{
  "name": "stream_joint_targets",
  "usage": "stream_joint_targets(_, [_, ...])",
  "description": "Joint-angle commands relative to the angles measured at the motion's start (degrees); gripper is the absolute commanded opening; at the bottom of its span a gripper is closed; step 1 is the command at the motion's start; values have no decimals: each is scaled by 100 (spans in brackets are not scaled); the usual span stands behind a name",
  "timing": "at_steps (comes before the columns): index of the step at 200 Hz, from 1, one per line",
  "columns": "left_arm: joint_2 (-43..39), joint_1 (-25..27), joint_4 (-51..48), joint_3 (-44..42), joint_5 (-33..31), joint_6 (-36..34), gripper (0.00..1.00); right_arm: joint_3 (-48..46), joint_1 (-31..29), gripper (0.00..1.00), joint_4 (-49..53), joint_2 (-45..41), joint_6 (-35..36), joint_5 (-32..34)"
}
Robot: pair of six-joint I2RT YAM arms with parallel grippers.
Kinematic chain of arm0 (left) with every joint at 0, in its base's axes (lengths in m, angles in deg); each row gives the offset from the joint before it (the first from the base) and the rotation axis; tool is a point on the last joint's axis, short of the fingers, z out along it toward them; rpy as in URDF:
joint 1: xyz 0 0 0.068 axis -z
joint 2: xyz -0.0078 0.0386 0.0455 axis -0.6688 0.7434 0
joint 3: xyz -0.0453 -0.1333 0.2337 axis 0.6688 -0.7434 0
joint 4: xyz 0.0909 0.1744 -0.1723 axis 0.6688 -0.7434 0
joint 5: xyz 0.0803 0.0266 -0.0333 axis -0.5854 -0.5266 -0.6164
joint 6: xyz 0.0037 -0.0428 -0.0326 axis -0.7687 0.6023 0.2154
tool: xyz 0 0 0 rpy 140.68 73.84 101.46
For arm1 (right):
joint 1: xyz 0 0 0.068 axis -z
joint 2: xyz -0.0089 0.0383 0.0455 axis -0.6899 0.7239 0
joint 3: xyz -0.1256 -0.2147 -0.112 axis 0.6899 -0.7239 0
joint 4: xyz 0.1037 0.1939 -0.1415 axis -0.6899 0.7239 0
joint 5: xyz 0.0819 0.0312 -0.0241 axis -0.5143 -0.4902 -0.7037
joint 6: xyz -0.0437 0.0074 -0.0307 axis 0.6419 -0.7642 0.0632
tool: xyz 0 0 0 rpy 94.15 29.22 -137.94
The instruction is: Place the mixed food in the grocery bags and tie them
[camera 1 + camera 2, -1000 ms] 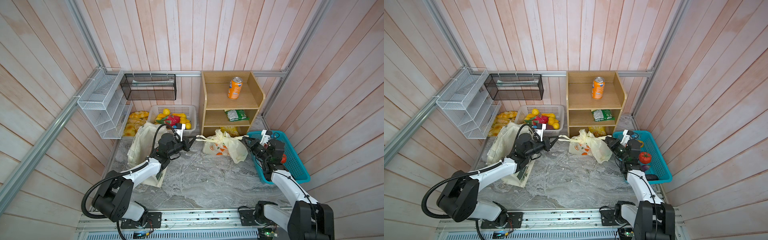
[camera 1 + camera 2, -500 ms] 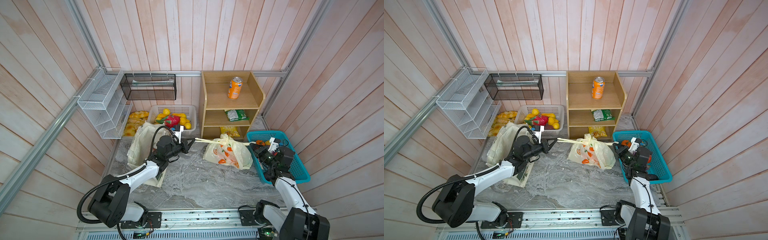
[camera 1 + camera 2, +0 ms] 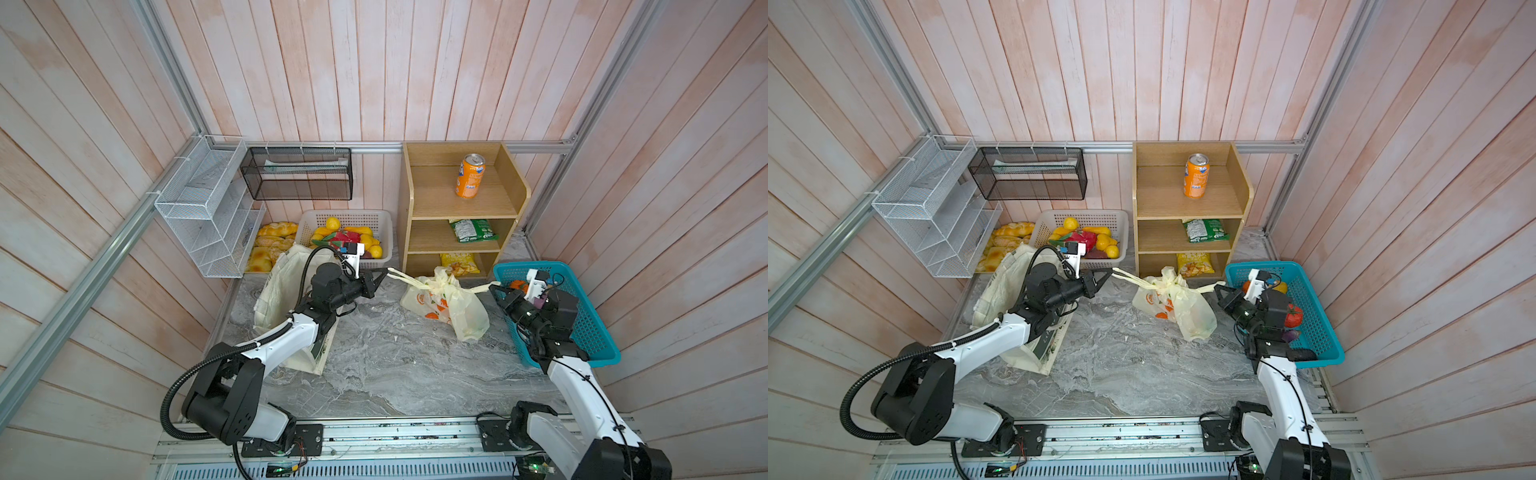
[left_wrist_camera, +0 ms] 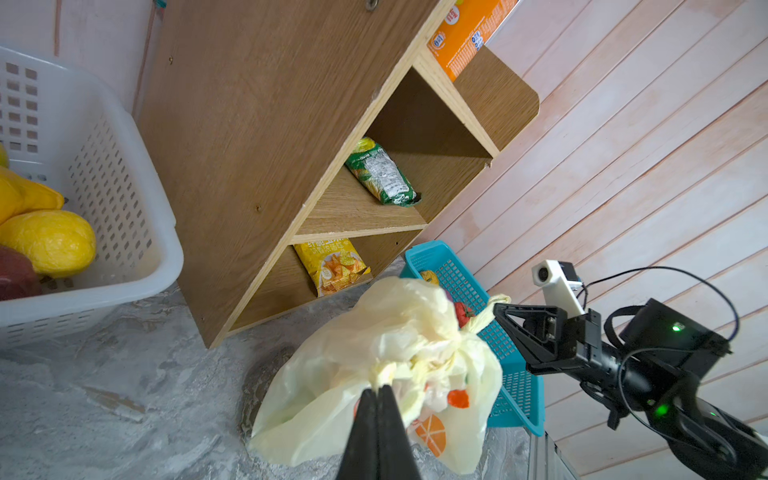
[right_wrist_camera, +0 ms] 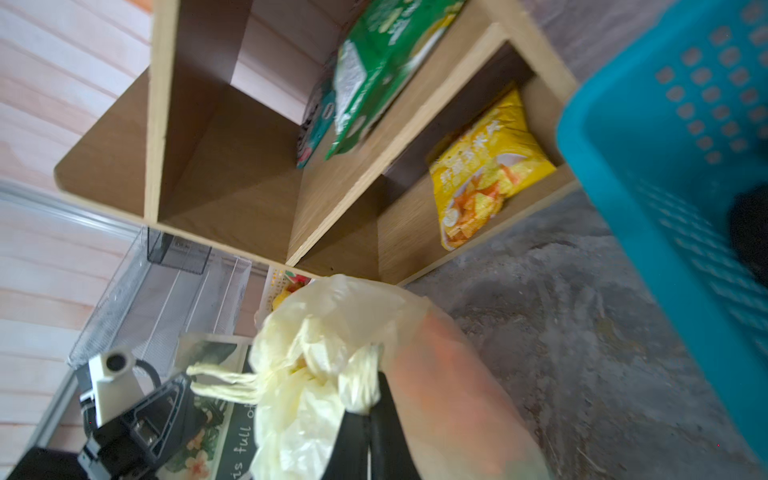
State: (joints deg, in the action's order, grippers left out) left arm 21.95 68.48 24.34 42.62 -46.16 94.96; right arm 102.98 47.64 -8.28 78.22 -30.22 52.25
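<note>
The pale-yellow plastic grocery bag [image 3: 446,309] printed with oranges lies on the marble top in both top views, its mouth gathered into a knot [image 3: 1165,286]. My left gripper [image 3: 384,276] is shut on one twisted handle [image 4: 384,372], pulled out to the left. On the other side my right gripper [image 3: 494,291] is shut on the second handle [image 5: 361,382], right beside the blue basket. The cream canvas tote [image 3: 282,286] slumps under my left arm. The mixed food is hidden; the plastic bag bulges.
A wooden shelf [image 3: 459,208] at the back holds an orange soda can [image 3: 469,176], a green packet [image 3: 471,230] and a yellow packet [image 3: 461,264]. A white basket [image 3: 384,226] of fruit, a blue basket [image 3: 590,328] with produce, and wire racks [image 3: 208,203] line the edges.
My grippers have drawn apart, stretching both handles taut and closing the bag's mouth. The right gripper edged slightly toward the front, and the bag shifted toward the front.
</note>
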Motion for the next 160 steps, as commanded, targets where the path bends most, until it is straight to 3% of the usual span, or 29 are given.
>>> stream_joint_targets(1, [288,158,32,469,235,-11,0,451,-623,0,487,-16,724,749])
stream_joint_targets(75, [1385,954,-161,1668,433,14,0,1236,-2687,0,492,898,1752,1624])
stream_joint_targets(160, [1389,1038,-170,1642,484,68,0,1025,-3024,0,-164,1495,1783,1731])
